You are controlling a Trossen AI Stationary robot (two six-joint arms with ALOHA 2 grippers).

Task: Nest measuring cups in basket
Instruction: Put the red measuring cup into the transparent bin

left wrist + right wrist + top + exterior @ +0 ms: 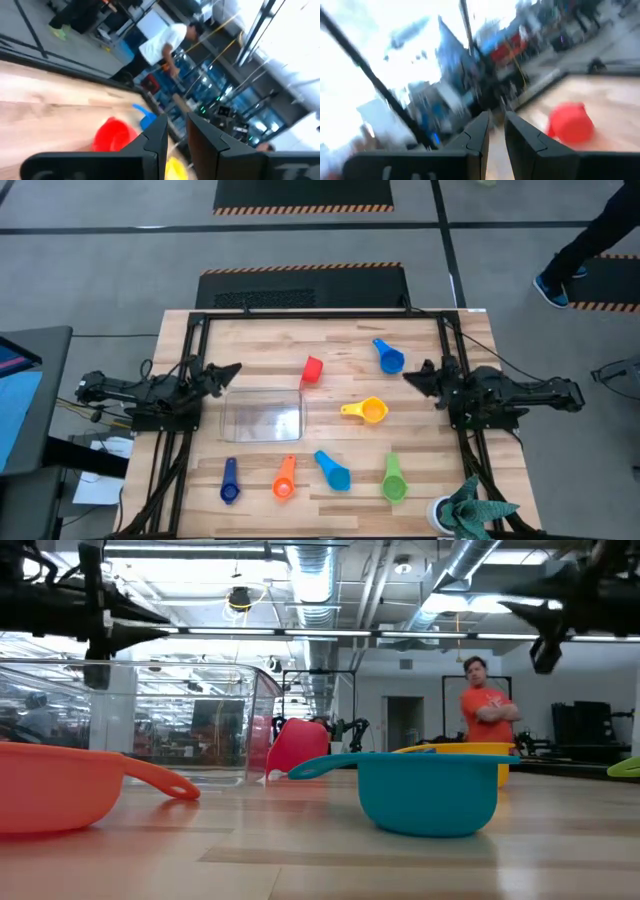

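The clear basket (262, 418) sits left of the table's middle, and the cups lie loose around it. The red cup (312, 370) lies on its side just beyond the basket's far right corner. The blue cup (388, 357) is at the far right and the yellow cup (366, 411) is right of the basket. Along the near edge lie the dark blue (230, 480), orange (285, 478), light blue (333, 470) and green (393, 480) cups. My left gripper (236, 368) hovers slightly open by the basket's far left corner. My right gripper (408, 374) hovers slightly open near the blue cup.
Dark frame rails (200, 350) run along the table's left, right and far sides. A green patterned object (470, 510) sits at the near right corner. A person in an orange shirt (487, 710) stands in the room beyond, and another person's leg (580, 250) shows on the floor.
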